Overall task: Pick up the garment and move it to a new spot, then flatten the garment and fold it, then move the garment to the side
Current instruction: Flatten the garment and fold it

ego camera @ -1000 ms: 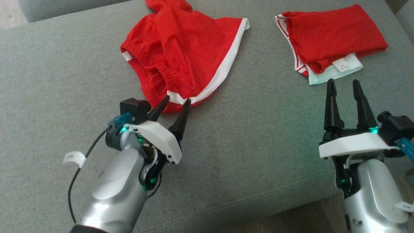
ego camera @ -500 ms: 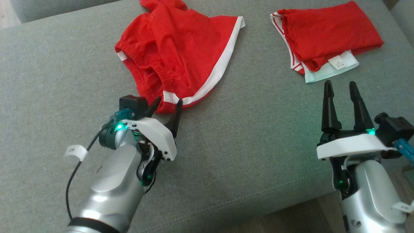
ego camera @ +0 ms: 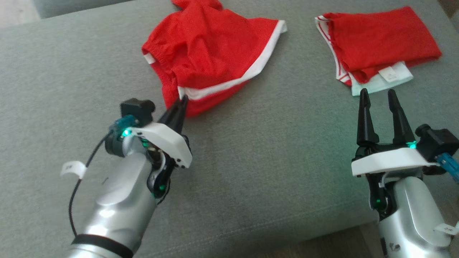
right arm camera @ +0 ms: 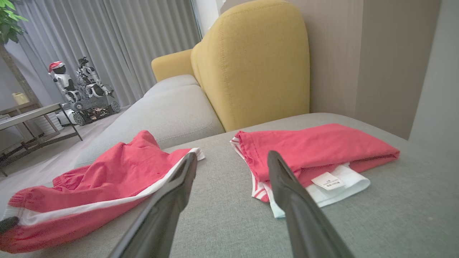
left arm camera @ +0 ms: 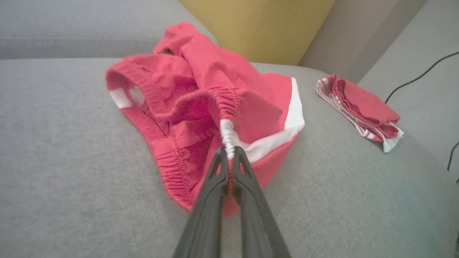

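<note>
Head: my left gripper [ego camera: 183, 101] is clamped on the near edge of the shorts [ego camera: 211, 53], which lie crumpled mid-cushion [ego camera: 269, 150]. Right gripper [ego camera: 378, 92] spread wide, holding nothing, just short of the folded pile [ego camera: 380, 39].
Left wrist: fingers [left arm camera: 211, 193] pinch the white trim [left arm camera: 226, 138].
Right wrist: fingers apart; shorts left, pile right.

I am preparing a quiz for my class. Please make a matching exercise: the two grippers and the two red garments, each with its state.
Things:
1. left gripper
2. right gripper
3. shorts
4. pile

States:
A. open, holding nothing
B. crumpled, pinched at one edge
C. shut on red cloth
D. folded, lying untouched

Pairs: 1-C, 2-A, 3-B, 4-D
</note>
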Available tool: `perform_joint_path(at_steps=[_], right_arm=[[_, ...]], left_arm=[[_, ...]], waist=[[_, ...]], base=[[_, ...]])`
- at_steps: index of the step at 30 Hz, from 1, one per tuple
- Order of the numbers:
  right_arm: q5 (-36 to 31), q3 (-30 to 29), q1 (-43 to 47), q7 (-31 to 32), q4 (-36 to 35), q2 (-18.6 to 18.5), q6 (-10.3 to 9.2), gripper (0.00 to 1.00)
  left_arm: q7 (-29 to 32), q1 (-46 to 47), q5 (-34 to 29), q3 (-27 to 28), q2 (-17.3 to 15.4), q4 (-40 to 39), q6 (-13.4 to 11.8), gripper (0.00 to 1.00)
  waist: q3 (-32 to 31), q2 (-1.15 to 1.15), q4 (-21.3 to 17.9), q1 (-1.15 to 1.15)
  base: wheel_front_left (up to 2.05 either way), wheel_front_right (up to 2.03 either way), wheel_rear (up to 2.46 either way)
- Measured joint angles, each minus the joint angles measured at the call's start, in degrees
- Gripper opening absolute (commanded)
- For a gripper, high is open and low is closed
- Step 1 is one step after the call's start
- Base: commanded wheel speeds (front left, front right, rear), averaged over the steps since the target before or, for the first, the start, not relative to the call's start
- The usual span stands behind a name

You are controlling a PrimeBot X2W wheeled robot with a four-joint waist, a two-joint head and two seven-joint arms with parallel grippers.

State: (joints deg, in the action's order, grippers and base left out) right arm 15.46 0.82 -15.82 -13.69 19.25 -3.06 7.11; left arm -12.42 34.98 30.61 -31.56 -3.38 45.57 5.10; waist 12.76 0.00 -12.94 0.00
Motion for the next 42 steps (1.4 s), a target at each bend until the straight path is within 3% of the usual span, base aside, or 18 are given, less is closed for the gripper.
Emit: perform_joint_path(at_steps=[7,23,32,42], right_arm=[[-1.44,-0.30,0.01,0.68,-0.02,0.02,0.00,1.00],[1.05,2.97,-0.12,5.72,4.24,0.02,0.00,1.00],[5.23,2.79,-9.45,10.03,12.50,0.00,0.00,1.00],[1.89,0.51,-18.72,12.78,26.66,-2.50,0.00,1.00]], left_arm=[[-1.85,-0.73,-0.03,3.03,-1.42,-5.67,-0.62,0.00],[-1.87,-7.55,-1.26,3.45,-1.69,-12.09,-1.14,0.00],[-1.87,-8.04,-1.82,3.88,-1.31,-13.43,-1.25,0.00],[-1.87,-7.69,-2.80,4.12,-0.53,-14.75,-1.35,0.00]], waist=[[-1.79,0.00,3.71,0.00],[-2.90,0.00,9.58,0.00],[-0.72,0.00,12.07,0.00],[2.11,0.00,15.86,0.00]], base=[[0.00,0.00,0.00],[0.00,0.00,0.00],[0.00,0.00,0.00],[0.00,0.00,0.00]])
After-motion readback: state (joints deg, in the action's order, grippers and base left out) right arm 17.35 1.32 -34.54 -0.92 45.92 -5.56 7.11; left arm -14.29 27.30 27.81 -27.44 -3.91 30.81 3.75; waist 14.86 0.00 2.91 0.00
